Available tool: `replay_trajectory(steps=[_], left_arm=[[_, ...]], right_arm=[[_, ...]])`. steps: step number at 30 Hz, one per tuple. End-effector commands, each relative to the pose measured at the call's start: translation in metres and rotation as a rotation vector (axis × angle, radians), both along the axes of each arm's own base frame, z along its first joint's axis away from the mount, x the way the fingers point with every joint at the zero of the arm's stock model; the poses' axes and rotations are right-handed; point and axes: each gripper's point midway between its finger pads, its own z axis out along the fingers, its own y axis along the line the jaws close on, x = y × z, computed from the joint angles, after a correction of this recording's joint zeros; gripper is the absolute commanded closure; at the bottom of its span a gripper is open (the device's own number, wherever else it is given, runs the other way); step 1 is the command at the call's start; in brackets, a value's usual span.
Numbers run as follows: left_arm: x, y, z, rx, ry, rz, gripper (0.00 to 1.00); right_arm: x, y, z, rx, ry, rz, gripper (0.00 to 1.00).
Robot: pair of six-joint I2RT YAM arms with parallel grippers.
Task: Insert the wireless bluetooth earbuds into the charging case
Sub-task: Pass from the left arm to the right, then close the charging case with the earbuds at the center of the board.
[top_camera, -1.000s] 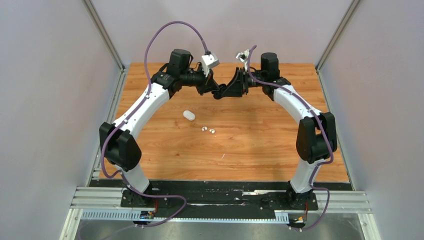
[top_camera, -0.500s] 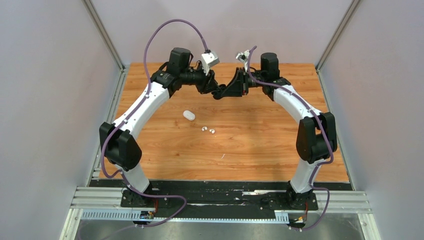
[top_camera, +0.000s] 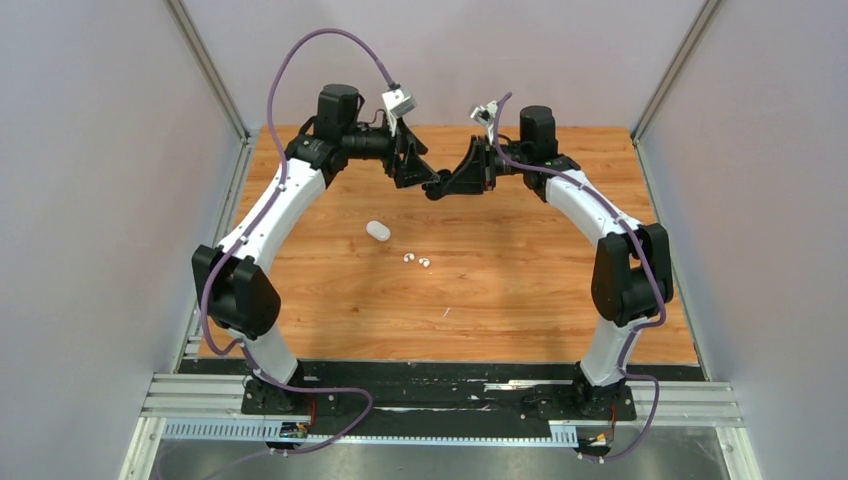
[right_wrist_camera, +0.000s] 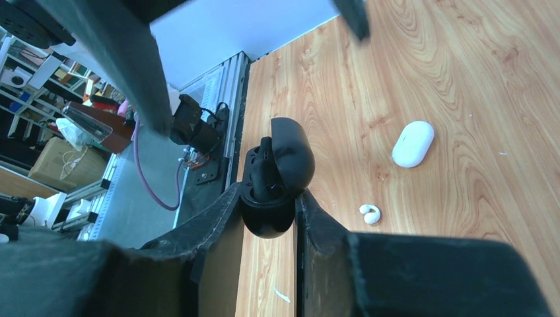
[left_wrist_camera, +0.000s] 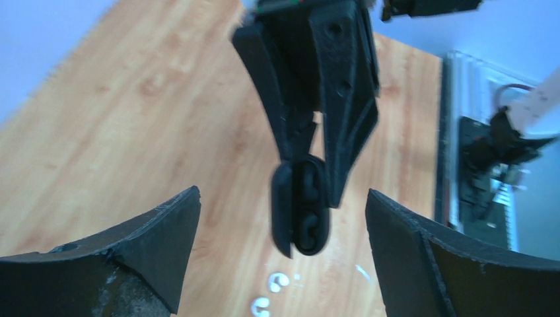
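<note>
Release happening on the left side: the left gripper was pinched shut right at the black case a second ago, and now its fingers are standing wide apart with nothing between them. It is backing off toward its own side, so a gap is opening between it and the case.

Right gripper is not moving and is keeping its pinch on the lower half of the black case, holding it up in the air over the far middle of the table. The case is hanging open with its lid tipped back. The dark pockets look filled, so the black earbuds are probably seated, but it is too dark inside to be sure.

If so, the black pair is done and the white pair is next. The white earbuds are still lying loose, side by side, mid-table. The white case is sitting closed near them on the left, not touching them.

Pose: the left arm is arching up from its base with the elbow swinging outward to the left, and its wrist is level, pointing right at the case. The right arm is mirroring that arch, with its wrist pointing left and angled a little downward.
</note>
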Motion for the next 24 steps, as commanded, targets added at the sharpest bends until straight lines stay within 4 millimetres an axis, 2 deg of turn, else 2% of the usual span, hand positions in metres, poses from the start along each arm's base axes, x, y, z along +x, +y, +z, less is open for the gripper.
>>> replay_trajectory(steps=[1,10,13,18,24], left_arm=[[-0.027,-0.013,-0.016,-0.072,0.120,-0.159,0.01],[-0.042,-0.020,-0.016,-0.057,0.052,-0.291,0.00],[-0.053,-0.021,-0.023,-0.021,0.047,-0.316,0.00],[-0.056,-0.023,-0.027,0.013,-0.010,-0.317,0.01],[-0.056,-0.028,-0.045,0.126,-0.110,-0.297,0.04]], right_arm=[[0.004,0.003,0.017,0.027,-0.077,0.023,0.96],[0.023,0.005,0.014,0.022,0.028,-0.073,1.00],[0.031,0.004,0.014,0.036,0.060,-0.100,1.00],[0.038,0.004,0.015,0.047,0.094,-0.119,1.00],[0.051,0.000,0.011,0.055,0.188,-0.190,1.00]])
